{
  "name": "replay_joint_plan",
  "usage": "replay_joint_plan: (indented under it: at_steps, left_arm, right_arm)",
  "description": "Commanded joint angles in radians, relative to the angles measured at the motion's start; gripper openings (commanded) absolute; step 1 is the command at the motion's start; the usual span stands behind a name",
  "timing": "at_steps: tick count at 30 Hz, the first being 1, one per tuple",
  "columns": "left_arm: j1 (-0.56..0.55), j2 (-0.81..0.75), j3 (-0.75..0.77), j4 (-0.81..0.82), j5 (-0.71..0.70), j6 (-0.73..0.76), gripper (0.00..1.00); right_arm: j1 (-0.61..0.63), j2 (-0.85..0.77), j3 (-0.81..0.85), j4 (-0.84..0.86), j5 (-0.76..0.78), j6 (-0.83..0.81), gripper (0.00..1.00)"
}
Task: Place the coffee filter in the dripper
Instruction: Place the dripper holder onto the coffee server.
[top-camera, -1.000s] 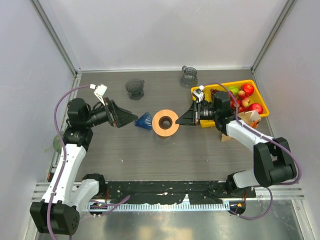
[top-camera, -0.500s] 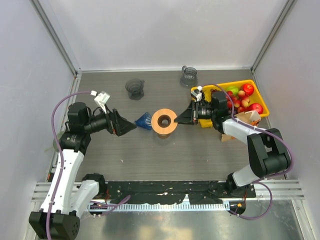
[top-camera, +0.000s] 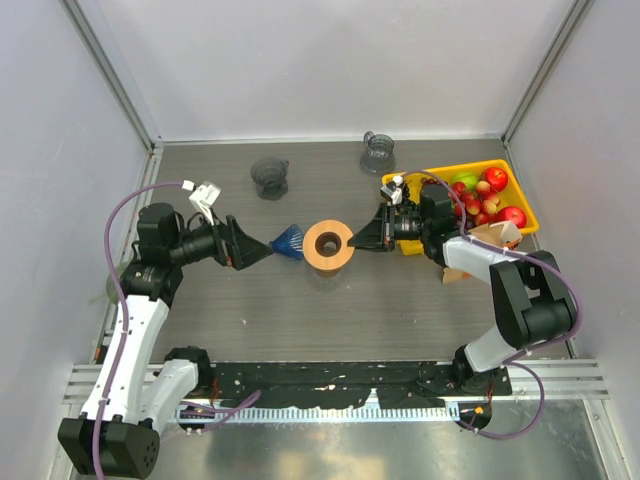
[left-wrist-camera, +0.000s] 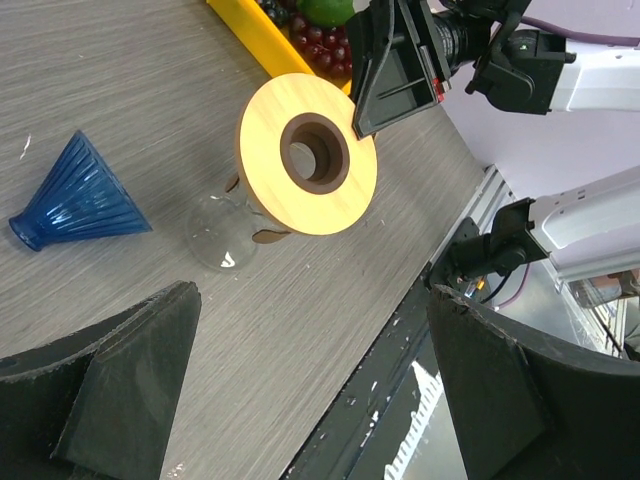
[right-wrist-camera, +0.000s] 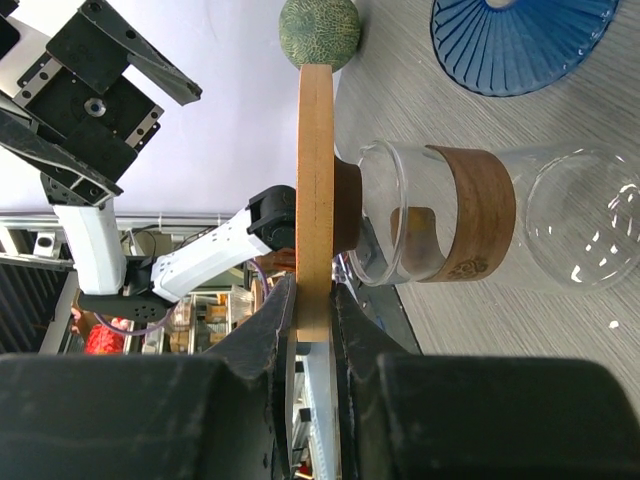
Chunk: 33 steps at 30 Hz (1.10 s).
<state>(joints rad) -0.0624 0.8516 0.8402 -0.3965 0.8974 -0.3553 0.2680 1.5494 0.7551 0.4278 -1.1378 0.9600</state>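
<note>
In the middle of the top view, the right tool (right-wrist-camera: 315, 300) pinched the rim of the wooden ring (top-camera: 329, 243) atop the glass carafe (right-wrist-camera: 520, 230). The left tool (left-wrist-camera: 312, 295) gaped wide and empty, just left of the blue cone filter (top-camera: 290, 241), which lay on its side on the bench (top-camera: 300, 310).

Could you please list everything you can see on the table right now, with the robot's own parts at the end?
wooden ring: one, tan, table centre, on the glass carafe
glass carafe: one, clear with brown collar, under the ring
ribbed cone: one, blue, on its side, left of the ring
cups: two, dark grey, far side
bin: one, yellow, far right, holding red and green fruit
paper-like item: one, tan, beside the bin
ball: one, green, left edge
left gripper: open, facing the cone
right gripper: closed on the ring's edge
</note>
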Motion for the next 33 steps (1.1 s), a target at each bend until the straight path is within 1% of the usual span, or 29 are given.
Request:
replay_joint_plan:
  at_steps: [1,12,15,19,22,26,28,29,30,31,33]
  left_arm:
    - [0.004,0.001,-0.006,0.054,0.000,-0.014,1.00]
    - [0.004,-0.005,-0.021,0.071,0.000,-0.025,1.00]
    - [0.004,-0.003,-0.023,0.071,-0.002,-0.025,1.00]
    - [0.004,0.001,-0.021,0.070,-0.002,-0.024,0.99]
    - [0.004,0.004,-0.023,0.071,-0.005,-0.020,0.99]
    - [0.004,0.004,-0.021,0.076,-0.009,-0.019,0.99]
    - [0.004,0.004,-0.023,0.076,-0.012,-0.017,0.99]
    - [0.003,0.004,-0.023,0.076,-0.012,-0.017,0.99]
    - [0.003,0.006,-0.024,0.076,-0.012,-0.017,1.00]
    - [0.004,0.004,-0.024,0.076,-0.012,-0.016,0.99]
    - [0.003,0.004,-0.026,0.077,-0.011,-0.014,0.99]
  right_arm:
    - [0.004,0.006,0.032,0.017,0.001,-0.024,0.05]
    - [0.013,0.040,0.062,-0.029,0.012,-0.047,0.05]
    - [0.014,0.046,0.070,-0.060,0.013,-0.072,0.07]
    - [0.016,0.054,0.084,-0.118,0.018,-0.107,0.13]
    - [0.014,0.058,0.101,-0.165,0.027,-0.139,0.20]
    - [0.014,0.063,0.119,-0.230,0.030,-0.184,0.24]
    - [0.011,0.063,0.128,-0.265,0.036,-0.210,0.29]
    - [0.011,0.063,0.133,-0.280,0.036,-0.214,0.34]
    - [0.014,0.066,0.135,-0.287,0.038,-0.224,0.36]
    - [0.014,0.066,0.138,-0.302,0.039,-0.231,0.39]
    - [0.013,0.069,0.144,-0.322,0.042,-0.247,0.44]
